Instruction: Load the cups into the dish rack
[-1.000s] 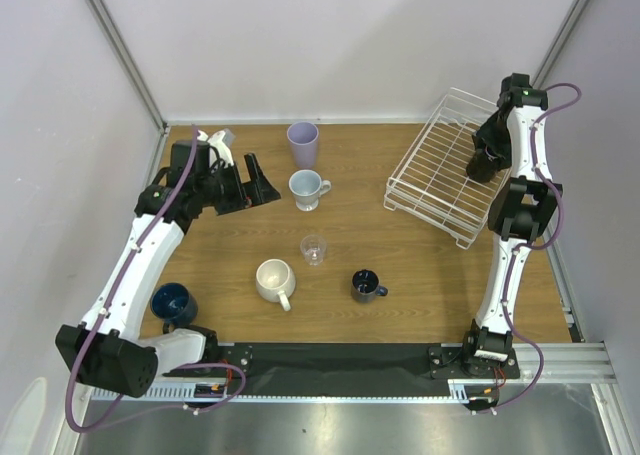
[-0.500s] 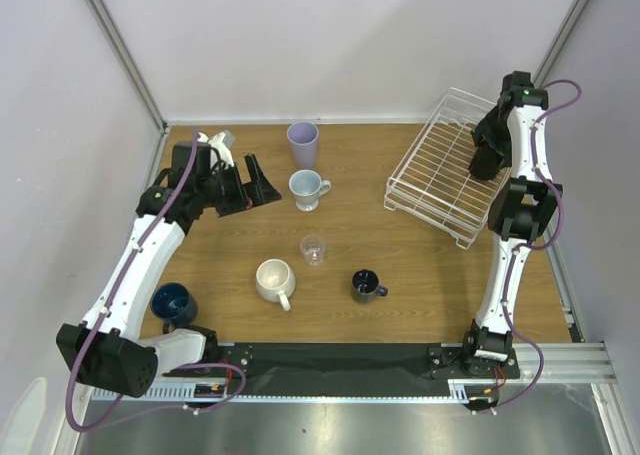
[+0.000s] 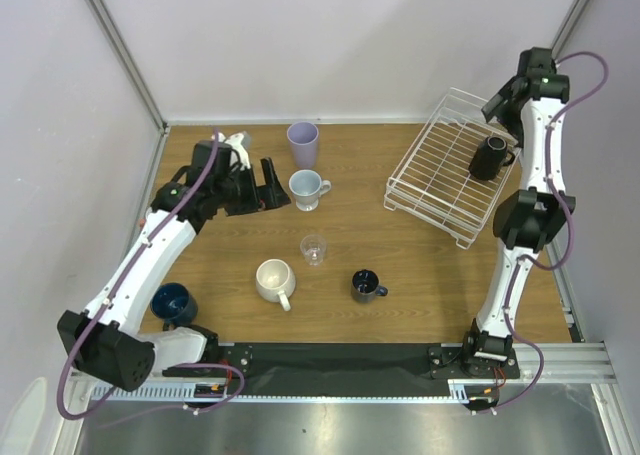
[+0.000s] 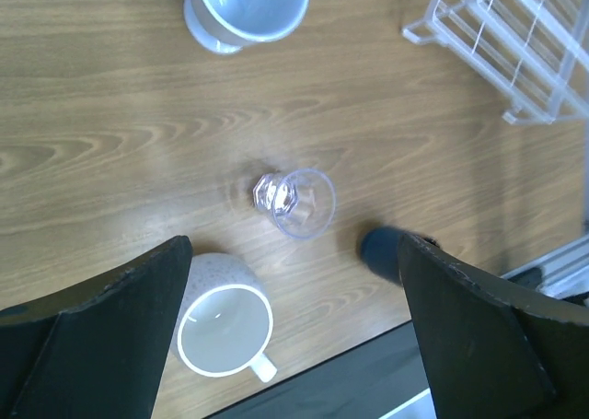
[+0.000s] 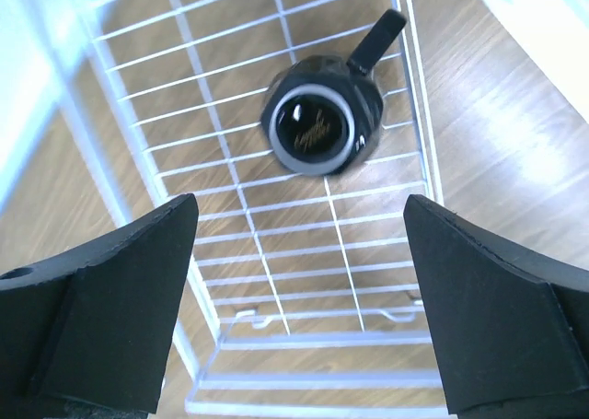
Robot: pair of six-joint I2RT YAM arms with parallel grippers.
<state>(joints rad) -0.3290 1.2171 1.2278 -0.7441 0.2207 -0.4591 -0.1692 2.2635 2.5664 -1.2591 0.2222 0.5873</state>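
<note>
Where the dish rack (image 3: 430, 171) ends, a black mug (image 3: 489, 157) stands.

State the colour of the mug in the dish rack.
Black; the mug shows best in the right wrist view.

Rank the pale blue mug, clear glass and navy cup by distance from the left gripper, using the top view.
1. Pale blue mug, just beside the left gripper.
2. Clear glass, mid-table.
3. Navy cup, near-left corner.
</note>
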